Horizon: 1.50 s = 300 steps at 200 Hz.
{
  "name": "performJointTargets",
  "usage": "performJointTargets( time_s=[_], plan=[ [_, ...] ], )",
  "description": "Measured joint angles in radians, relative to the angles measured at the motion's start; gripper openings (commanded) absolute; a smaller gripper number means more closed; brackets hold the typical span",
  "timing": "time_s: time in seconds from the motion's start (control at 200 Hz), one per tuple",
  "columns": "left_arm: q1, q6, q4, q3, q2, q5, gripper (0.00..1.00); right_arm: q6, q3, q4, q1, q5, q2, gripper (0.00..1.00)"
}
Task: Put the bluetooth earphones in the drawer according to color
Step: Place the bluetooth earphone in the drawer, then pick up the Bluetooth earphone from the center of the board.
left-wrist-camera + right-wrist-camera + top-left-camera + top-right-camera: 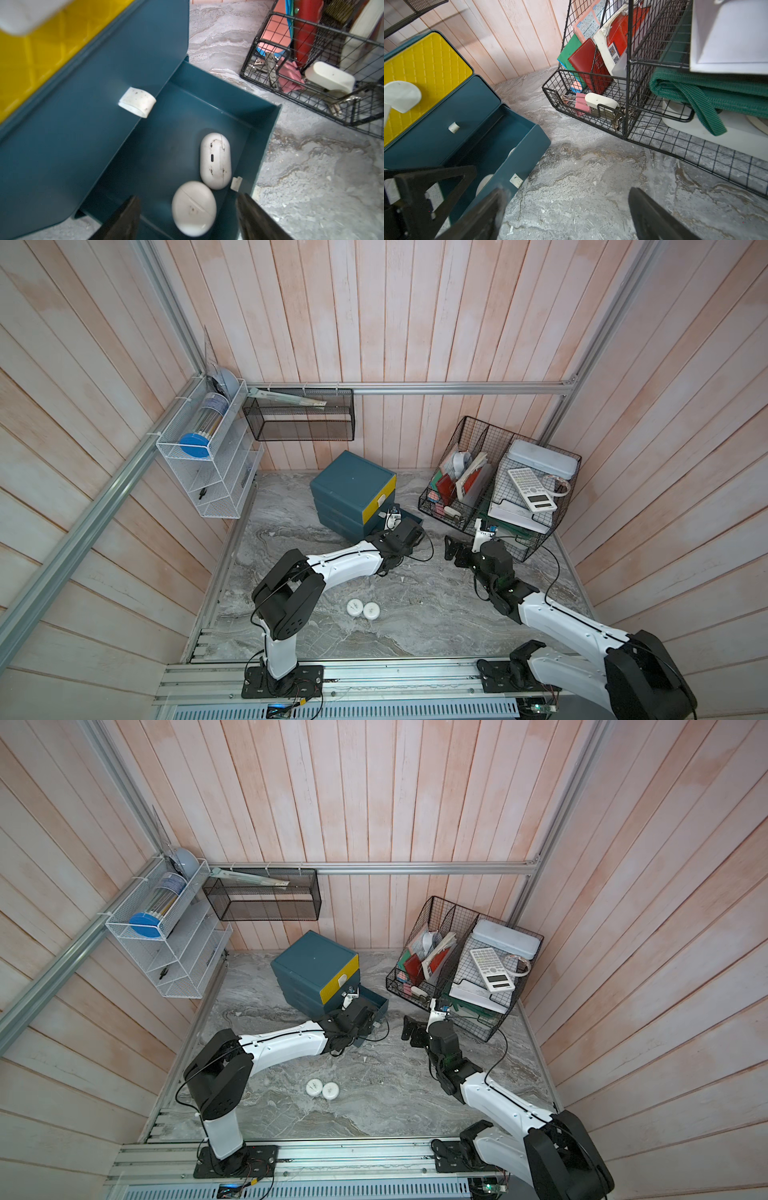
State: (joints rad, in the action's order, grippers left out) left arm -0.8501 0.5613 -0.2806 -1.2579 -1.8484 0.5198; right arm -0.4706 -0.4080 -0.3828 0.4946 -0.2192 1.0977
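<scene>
Two arms reach toward the teal cabinet. We see the left arm stretched low and forward, its left gripper hanging over the cabinet's pulled-out bottom drawer, fingers spread wide and holding nothing. The right arm bends at the elbow, and its right gripper points forward, well above the table just beside that open drawer, on the cabinet's wire basket side, also spread wide and empty. We count two white earphone cases inside the open drawer, close together, and two more white cases on the table in front of the cabinet, well apart from it. The cabinet has three drawers: one yellow front, two teal.
</scene>
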Motion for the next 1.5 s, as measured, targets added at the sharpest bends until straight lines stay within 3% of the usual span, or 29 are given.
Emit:
performJointTargets(
  time_s=[0.11, 0.44, 0.745, 0.87, 1.005, 1.16, 1.5],
  plan=[
    [0.000, -0.006, 0.010, 0.035, 0.054, -0.015, 0.94, 0.000, 0.000, 0.000, 0.000, 0.000, 0.000, 0.98],
    [0.040, -0.019, 0.113, 0.332, 0.425, 0.023, 1.00, 0.000, 0.002, -0.015, 0.000, 0.036, 0.000, 0.98],
    [0.319, 0.024, 0.300, 0.695, 0.671, -0.021, 1.00, 0.035, 0.050, -0.102, 0.000, 0.177, -0.027, 0.98],
    [0.436, 0.065, 0.337, 0.761, 0.698, -0.100, 1.00, 0.069, 0.074, -0.146, 0.000, 0.297, -0.025, 0.98],
    [0.490, 0.099, 0.365, 0.777, 0.725, -0.166, 1.00, 0.106, 0.061, -0.169, 0.007, 0.434, 0.010, 0.98],
    [0.511, 0.117, 0.388, 0.785, 0.766, -0.201, 1.00, 0.182, -0.005, -0.144, 0.124, 0.500, 0.073, 0.98],
    [0.533, 0.132, 0.402, 0.818, 0.818, -0.210, 1.00, 0.348, -0.122, -0.050, 0.420, 0.488, 0.283, 0.96]
  ],
)
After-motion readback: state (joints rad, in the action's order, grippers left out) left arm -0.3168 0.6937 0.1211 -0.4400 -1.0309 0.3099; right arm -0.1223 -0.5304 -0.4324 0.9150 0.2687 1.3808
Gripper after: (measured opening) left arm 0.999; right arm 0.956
